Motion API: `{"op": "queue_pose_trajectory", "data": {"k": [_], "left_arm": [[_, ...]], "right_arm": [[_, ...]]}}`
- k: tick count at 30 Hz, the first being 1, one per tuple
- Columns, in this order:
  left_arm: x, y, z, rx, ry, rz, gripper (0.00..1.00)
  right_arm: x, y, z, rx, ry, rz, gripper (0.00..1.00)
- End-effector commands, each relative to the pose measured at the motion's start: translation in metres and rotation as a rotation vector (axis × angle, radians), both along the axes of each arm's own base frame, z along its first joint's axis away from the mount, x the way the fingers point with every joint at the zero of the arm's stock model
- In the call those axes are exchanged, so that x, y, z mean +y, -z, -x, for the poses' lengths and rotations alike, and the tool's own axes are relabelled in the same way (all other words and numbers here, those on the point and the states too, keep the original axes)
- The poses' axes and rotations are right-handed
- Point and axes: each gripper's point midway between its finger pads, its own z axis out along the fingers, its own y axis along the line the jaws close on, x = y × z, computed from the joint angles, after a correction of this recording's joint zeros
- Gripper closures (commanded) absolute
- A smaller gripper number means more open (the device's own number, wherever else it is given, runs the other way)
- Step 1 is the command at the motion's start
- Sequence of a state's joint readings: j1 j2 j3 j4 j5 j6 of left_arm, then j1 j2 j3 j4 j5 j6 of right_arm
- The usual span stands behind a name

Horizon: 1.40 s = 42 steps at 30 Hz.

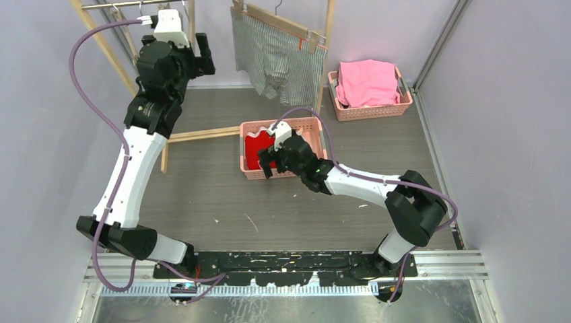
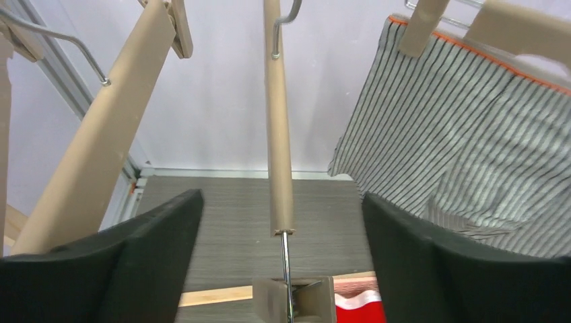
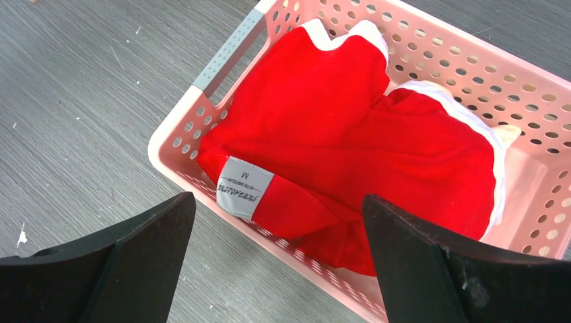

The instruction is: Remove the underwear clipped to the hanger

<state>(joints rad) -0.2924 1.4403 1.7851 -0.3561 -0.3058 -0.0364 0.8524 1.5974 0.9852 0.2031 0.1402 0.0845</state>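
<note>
— Why's the right gripper (image 3: 275, 208) hanging spread above the basket (image 3: 202, 114)?
— Drop spot, I'd guess: red briefs (image 3: 350, 134) lie inside. Striped briefs (image 1: 279, 57) hang clipped behind the basket, left gripper (image 2: 283, 202) spread back-left of it.

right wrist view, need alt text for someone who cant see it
Red underwear with white trim lies crumpled in a pink perforated basket, one fold with a grey label lying just inside the near rim. The right gripper hangs open above it, its two black fingers holding nothing, over a grey wood-grain table.
</note>
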Motion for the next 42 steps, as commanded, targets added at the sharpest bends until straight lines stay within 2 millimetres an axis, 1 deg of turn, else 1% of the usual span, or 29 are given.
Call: {"op": "queue_pose_trajectory", "data": {"k": [1,4,5,6,8,11,15,16,17,20,22,24,25,28,31,33,35,37,39,40,42], "left_arm": [[0.011,-0.06,0.04,-0.152,0.018,0.004,0.02],[0.016,-0.072,0.056,-0.179,0.021,-0.012,0.02],[0.017,-0.075,0.062,-0.187,0.028,-0.025,0.02],[0.016,-0.074,0.064,-0.185,0.04,-0.037,0.02],[0.016,-0.087,0.086,-0.223,0.075,-0.045,0.02],[0.017,-0.09,0.107,-0.247,0.102,-0.034,0.02],[0.024,-0.09,0.138,-0.261,0.104,0.051,0.02],[0.02,-0.089,0.147,-0.271,0.139,0.061,0.02],[0.02,-0.092,0.16,-0.3,0.162,0.06,0.02],[0.024,-0.09,0.183,-0.333,0.168,0.13,0.02],[0.017,-0.087,0.195,-0.336,0.229,0.117,0.02],[0.005,-0.08,0.204,-0.304,0.307,0.101,0.02],[-0.001,-0.076,0.207,-0.279,0.342,0.1,0.02],[-0.015,-0.063,0.21,-0.19,0.413,0.167,0.02],[-0.045,-0.058,0.217,-0.139,0.588,0.152,0.02],[-0.056,-0.062,0.217,-0.135,0.637,0.231,0.02],[-0.064,-0.068,0.224,-0.166,0.695,0.291,0.02],[-0.065,-0.078,0.227,-0.224,0.708,0.373,0.02],[-0.069,-0.077,0.223,-0.209,0.717,0.441,0.02],[-0.077,-0.072,0.222,-0.177,0.763,0.419,0.02],[-0.099,-0.062,0.226,-0.09,0.904,0.316,0.02]], "right_arm": [[0.001,-0.038,-0.005,-0.089,0.029,-0.076,0.0],[0.0,-0.04,-0.004,-0.096,0.034,-0.078,0.0],[0.0,-0.041,-0.004,-0.099,0.035,-0.08,0.0],[-0.001,-0.042,-0.003,-0.1,0.036,-0.081,0.0],[-0.001,-0.044,-0.002,-0.103,0.035,-0.084,0.0],[0.0,-0.049,-0.001,-0.107,0.032,-0.087,0.0],[0.001,-0.057,0.005,-0.114,0.028,-0.095,0.0],[0.002,-0.061,0.008,-0.12,0.021,-0.099,0.0],[-0.003,-0.066,0.008,-0.138,0.053,-0.099,0.0],[-0.012,-0.083,0.012,-0.178,0.095,-0.115,0.0],[-0.021,-0.098,0.016,-0.206,0.135,-0.137,0.0],[-0.031,-0.115,0.018,-0.229,0.178,-0.159,0.0],[-0.037,-0.122,0.019,-0.239,0.199,-0.163,0.0],[-0.053,-0.142,0.024,-0.266,0.247,-0.188,0.0],[-0.072,-0.161,0.029,-0.299,0.29,-0.215,0.0],[-0.087,-0.174,0.03,-0.331,0.335,-0.217,0.0],[-0.104,-0.186,0.029,-0.37,0.393,-0.209,0.0],[-0.121,-0.2,0.03,-0.408,0.45,-0.202,0.0],[-0.136,-0.21,0.028,-0.443,0.501,-0.191,0.07],[-0.143,-0.213,0.027,-0.456,0.529,-0.185,0.1],[-0.154,-0.221,0.022,-0.474,0.568,-0.178,0.11]]}}
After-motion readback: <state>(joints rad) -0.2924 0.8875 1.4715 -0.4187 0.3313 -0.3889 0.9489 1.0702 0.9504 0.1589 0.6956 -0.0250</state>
